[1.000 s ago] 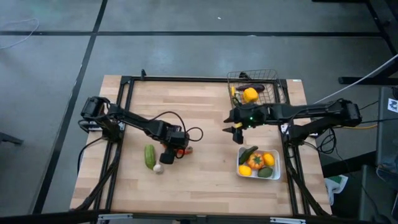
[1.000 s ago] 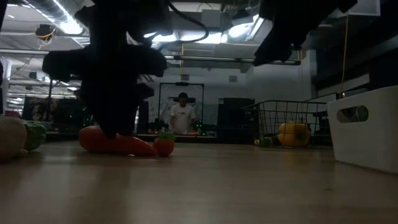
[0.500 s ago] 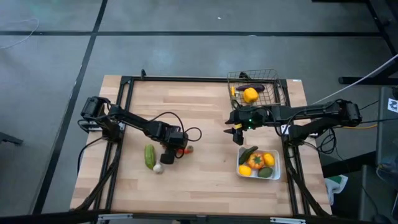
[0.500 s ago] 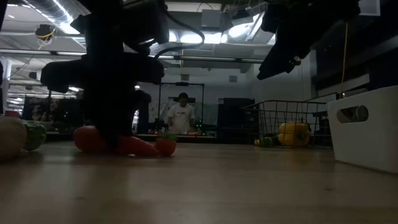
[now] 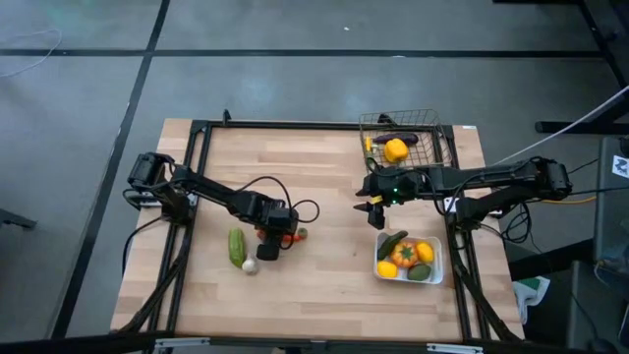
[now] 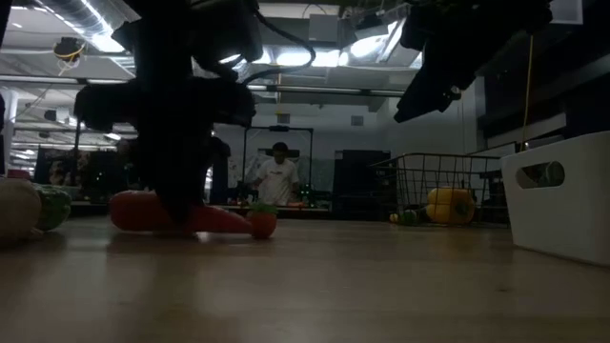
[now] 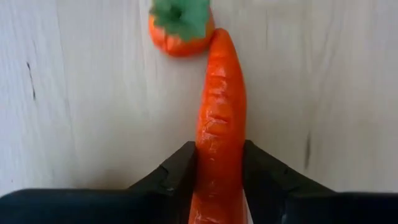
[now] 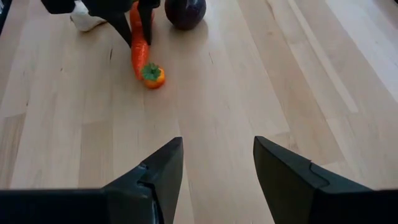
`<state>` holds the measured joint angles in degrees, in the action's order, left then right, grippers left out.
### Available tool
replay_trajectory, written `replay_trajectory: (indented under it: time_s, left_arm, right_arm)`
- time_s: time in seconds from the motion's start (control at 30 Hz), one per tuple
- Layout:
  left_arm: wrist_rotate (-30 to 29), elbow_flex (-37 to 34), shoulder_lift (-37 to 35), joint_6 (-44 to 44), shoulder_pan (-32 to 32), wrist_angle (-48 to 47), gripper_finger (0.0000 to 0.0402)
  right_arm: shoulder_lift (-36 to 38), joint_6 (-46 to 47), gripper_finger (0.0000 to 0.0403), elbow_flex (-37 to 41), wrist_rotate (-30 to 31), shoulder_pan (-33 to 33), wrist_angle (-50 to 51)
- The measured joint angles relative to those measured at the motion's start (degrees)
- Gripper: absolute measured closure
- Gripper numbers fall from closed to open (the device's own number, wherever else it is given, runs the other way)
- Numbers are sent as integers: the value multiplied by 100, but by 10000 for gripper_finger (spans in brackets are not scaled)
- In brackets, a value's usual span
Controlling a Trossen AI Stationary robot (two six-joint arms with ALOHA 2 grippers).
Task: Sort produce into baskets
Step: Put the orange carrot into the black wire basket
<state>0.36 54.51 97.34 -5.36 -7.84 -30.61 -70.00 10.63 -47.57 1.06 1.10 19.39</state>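
Note:
An orange carrot (image 7: 221, 106) lies on the wooden table with its pointed tip against a small orange fruit with a green top (image 7: 181, 28). My left gripper (image 7: 221, 152) (image 5: 267, 239) stands over the carrot, shut on it. Left of it lie a green cucumber (image 5: 236, 246) and white garlic (image 5: 250, 265). My right gripper (image 8: 217, 155) (image 5: 376, 210) hangs open above the table between the wire basket (image 5: 432, 133) and the white tray (image 5: 436, 264), holding nothing. My left gripper pinches the carrot's thicker half (image 7: 219, 163) between its two fingers (image 7: 180, 174), one on each side. The fingers come steeply from above and straddle the carrot across its length. The carrot lies flat on the table (image 6: 224, 225).
The wire basket at the far right holds a yellow fruit (image 5: 395, 149) and a dark eggplant (image 5: 398, 137). The tray at the near right holds several fruits and vegetables. A dark round thing (image 8: 185, 12) lies beside my left gripper. A person (image 6: 279, 176) stands beyond the table.
My left gripper has stayed in place and closed onto the carrot. The carrot has swung a little on the table, and its tip has nudged the small orange fruit slightly toward the right edge.

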Motion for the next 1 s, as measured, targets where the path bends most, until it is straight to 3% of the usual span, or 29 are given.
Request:
replay_trajectory:
  time_s: [0.23,0.47,0.8,1.0]
  left_arm:
    - [116,432,0,-177,0,0,297]
    - [95,800,0,-179,7,76,286]
    - [55,836,0,-238,105,1653,286]
    - [44,838,0,-382,298,2355,285]
  right_arm:
    - [2,-33,210,0,-36,4,1]
    - [2,-36,210,0,-849,2,1]
    - [2,-62,210,0,-1252,-2,-259]
    - [2,-359,210,0,-1873,-2,-905]
